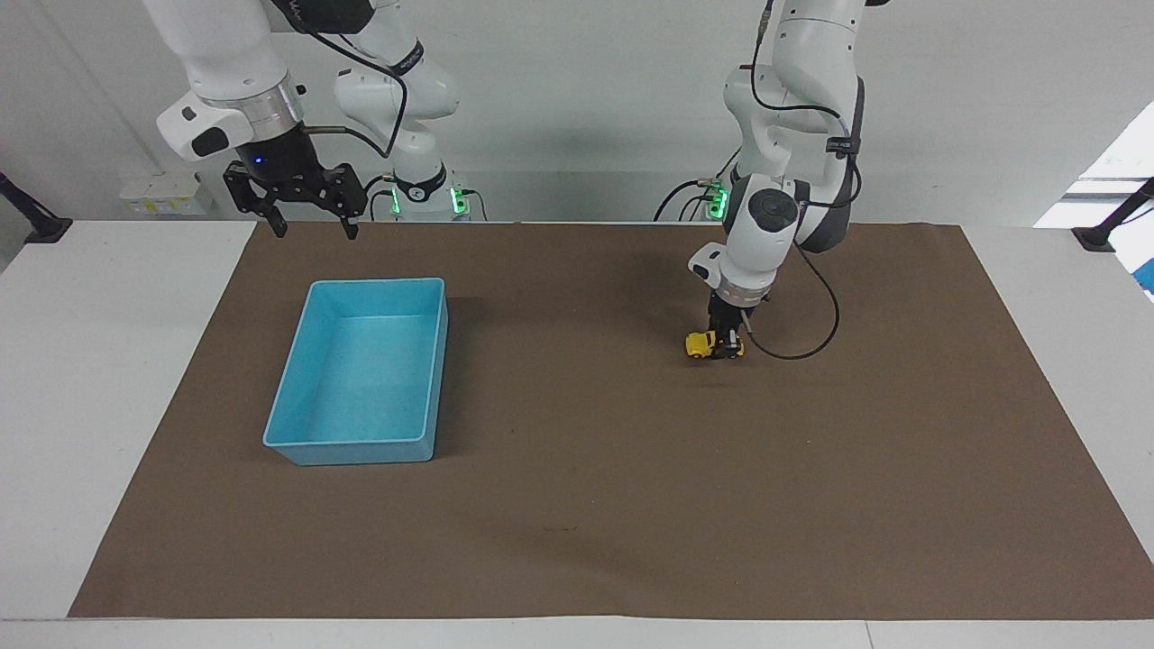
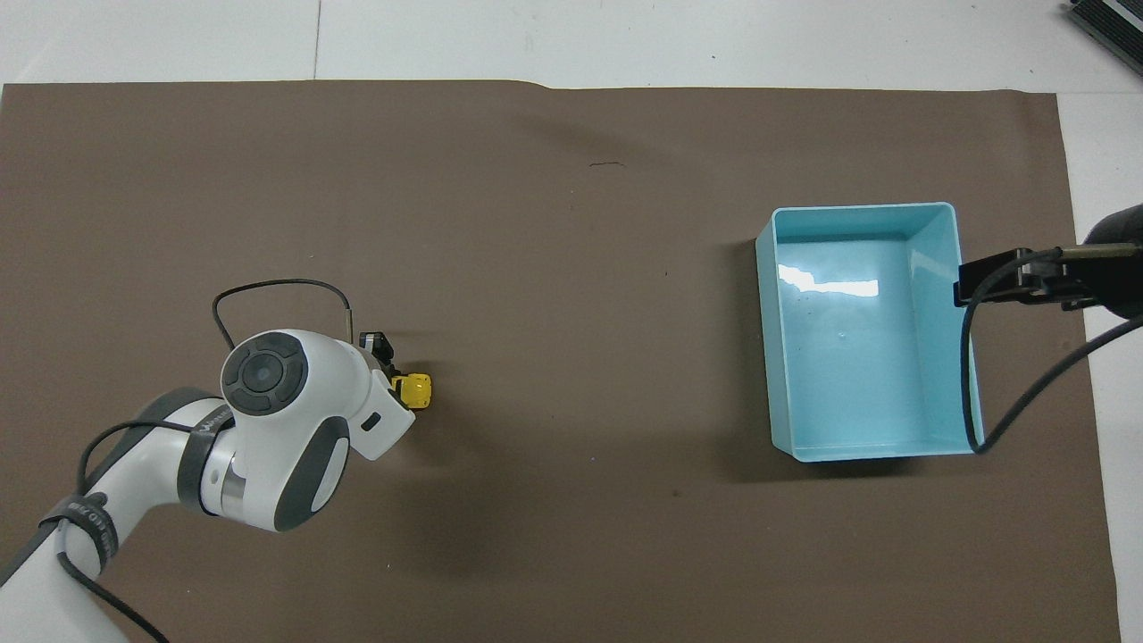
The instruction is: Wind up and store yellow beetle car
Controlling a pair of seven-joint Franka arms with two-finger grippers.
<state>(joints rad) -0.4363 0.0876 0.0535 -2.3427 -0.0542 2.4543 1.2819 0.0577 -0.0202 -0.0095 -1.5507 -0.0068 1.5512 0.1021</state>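
Observation:
The yellow beetle car point(image 1: 700, 344) point(image 2: 416, 390) is a tiny toy standing on the brown mat, toward the left arm's end of the table. My left gripper point(image 1: 724, 345) point(image 2: 389, 373) comes straight down on it and is shut on its body. In the overhead view the wrist covers most of the car, so only one yellow end shows. The light-blue tray point(image 1: 311, 434) point(image 2: 766, 268) stands empty toward the right arm's end. My right gripper point(image 1: 309, 223) waits open high in the air, at the tray's right side in the overhead view.
The brown mat point(image 1: 577, 505) covers most of the white table. A black cable point(image 1: 807, 338) loops from the left wrist down beside the car. The right arm's cable point(image 2: 978, 393) hangs over the tray's rim in the overhead view.

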